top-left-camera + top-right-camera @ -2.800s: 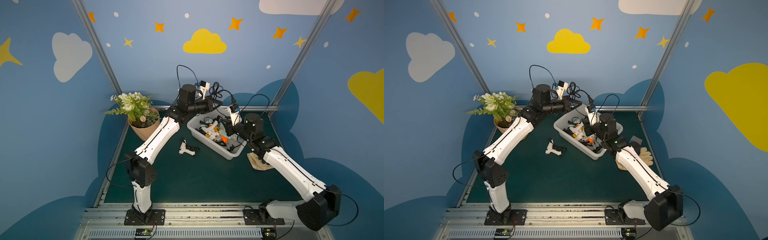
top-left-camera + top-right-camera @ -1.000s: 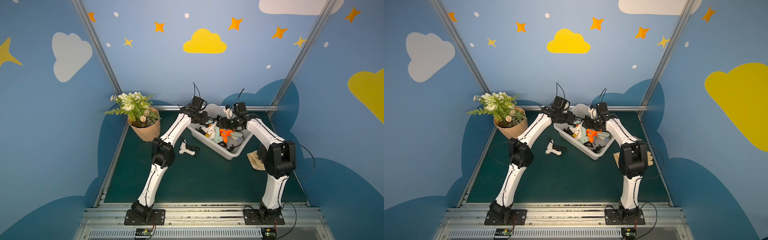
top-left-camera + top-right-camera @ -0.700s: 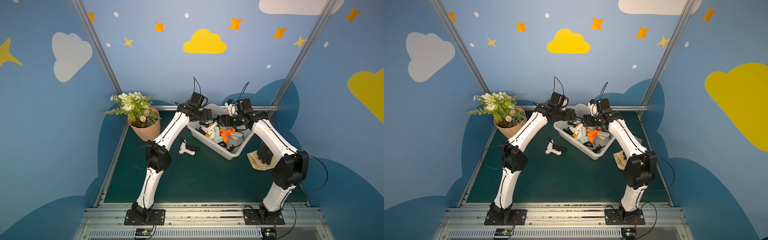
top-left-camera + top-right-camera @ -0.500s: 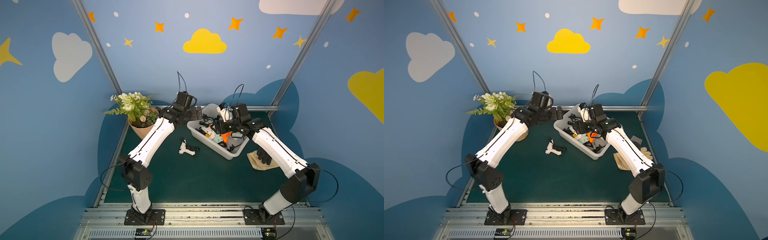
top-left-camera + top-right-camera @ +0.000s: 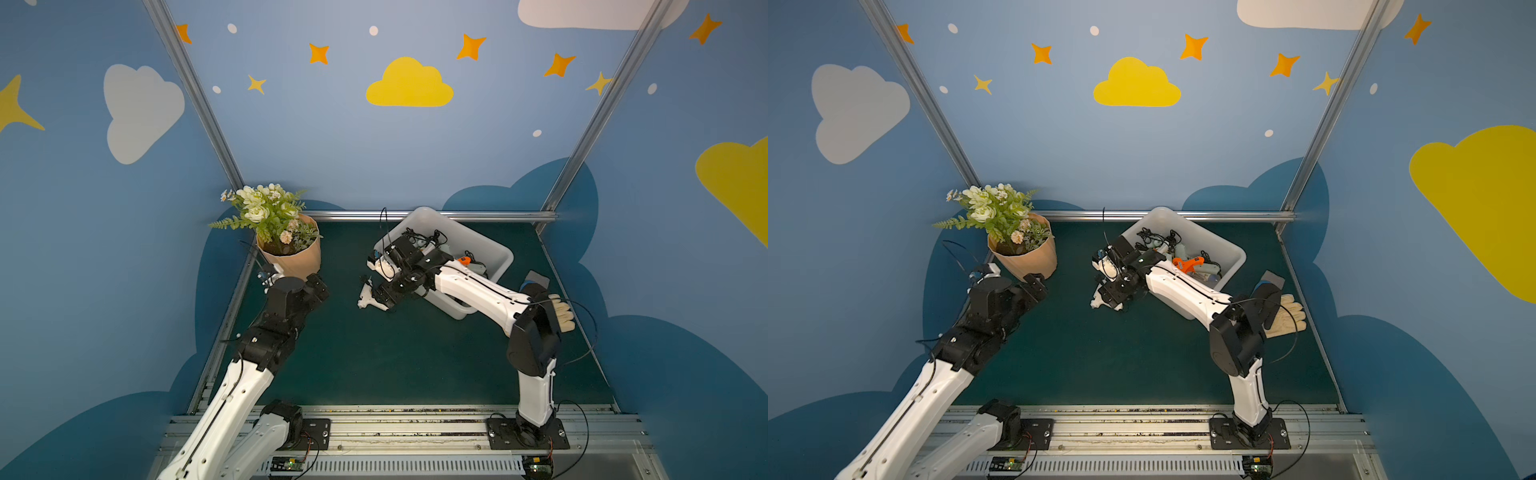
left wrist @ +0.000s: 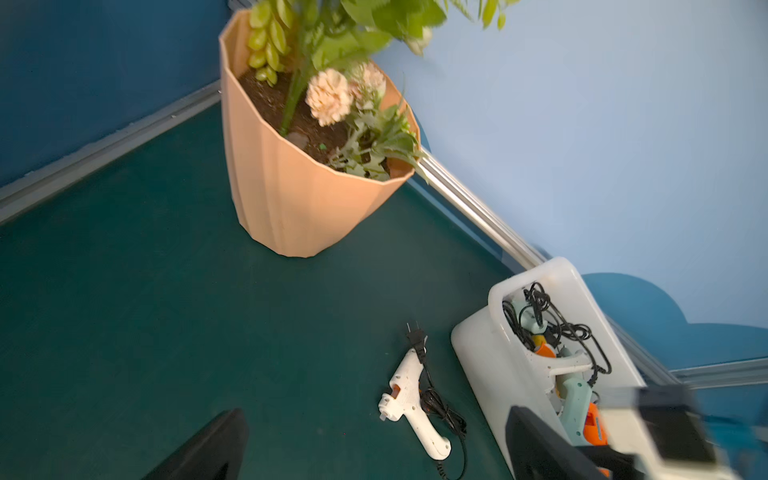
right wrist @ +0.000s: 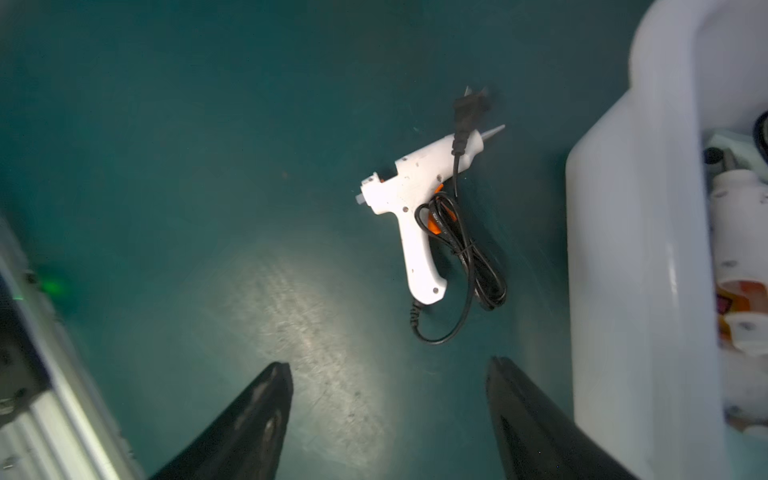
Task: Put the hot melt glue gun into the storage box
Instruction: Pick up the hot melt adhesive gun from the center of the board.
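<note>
On the dark green mat [image 5: 374, 357], in both top views, a white hot melt glue gun [image 5: 366, 300] lies outside the storage box [image 5: 478, 239], just beside the box wall that faces the tan flower pot [image 5: 297, 262]. The right gripper [image 5: 380, 296] hangs over that gun, its arm reaching across the near corner of the box. The box, a whitish tub set askew near the back rail [image 5: 478, 215], holds a tangle of other glue guns and black cords, among them an orange glue gun [image 5: 1187, 264]. The left gripper [image 5: 1034, 286] sits just in front of the flower pot, well apart from the gun and the box. A pale work glove [image 5: 1287, 316] lies on the mat, partly hidden behind the right arm's elbow.

From the left wrist, the two black fingers [image 6: 212, 449] stand wide apart with nothing between them. Past them the white gun [image 6: 411, 395] lies on its side with its black cord [image 6: 440, 409] bunched by the handle. The storage box [image 6: 473, 353] is close beside it, and the flower pot [image 6: 291, 199] with its flowers and greenery is nearer to the wrist.

From the right wrist, the fingers [image 7: 257, 419] are spread wide and empty above the mat. The white gun [image 7: 409, 216] lies flat ahead of them, untouched, its plug [image 7: 471, 108] resting over the barrel and the cord [image 7: 473, 270] looped beside the grip. The box wall [image 7: 623, 249] rises just beside it.
</note>
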`<control>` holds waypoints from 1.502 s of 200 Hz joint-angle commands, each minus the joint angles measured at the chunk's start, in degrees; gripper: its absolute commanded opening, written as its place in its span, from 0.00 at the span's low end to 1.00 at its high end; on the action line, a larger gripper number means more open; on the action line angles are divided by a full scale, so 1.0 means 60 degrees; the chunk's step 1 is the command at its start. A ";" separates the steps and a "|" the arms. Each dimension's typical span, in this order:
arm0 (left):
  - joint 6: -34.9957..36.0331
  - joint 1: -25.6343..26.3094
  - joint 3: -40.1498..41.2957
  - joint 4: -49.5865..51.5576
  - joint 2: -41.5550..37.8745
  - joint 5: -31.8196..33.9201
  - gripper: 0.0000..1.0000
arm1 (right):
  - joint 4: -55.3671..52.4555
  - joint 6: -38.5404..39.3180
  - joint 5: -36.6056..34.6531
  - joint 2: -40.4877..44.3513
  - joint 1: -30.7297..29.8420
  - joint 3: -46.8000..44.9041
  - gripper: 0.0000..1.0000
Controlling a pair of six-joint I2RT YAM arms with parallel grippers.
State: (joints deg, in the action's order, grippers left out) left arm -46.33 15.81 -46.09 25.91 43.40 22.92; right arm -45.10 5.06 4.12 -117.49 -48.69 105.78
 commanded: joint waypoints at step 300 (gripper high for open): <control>0.0435 -0.0152 0.0822 0.1807 -0.4369 0.2419 1.00 | -0.3222 -0.0152 -0.1728 0.0186 -0.0738 0.4317 0.07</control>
State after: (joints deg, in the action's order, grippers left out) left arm -46.78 15.00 -39.07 36.25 15.70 38.39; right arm -63.64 9.10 -5.61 -124.31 -55.81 130.96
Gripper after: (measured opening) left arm 0.998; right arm 0.311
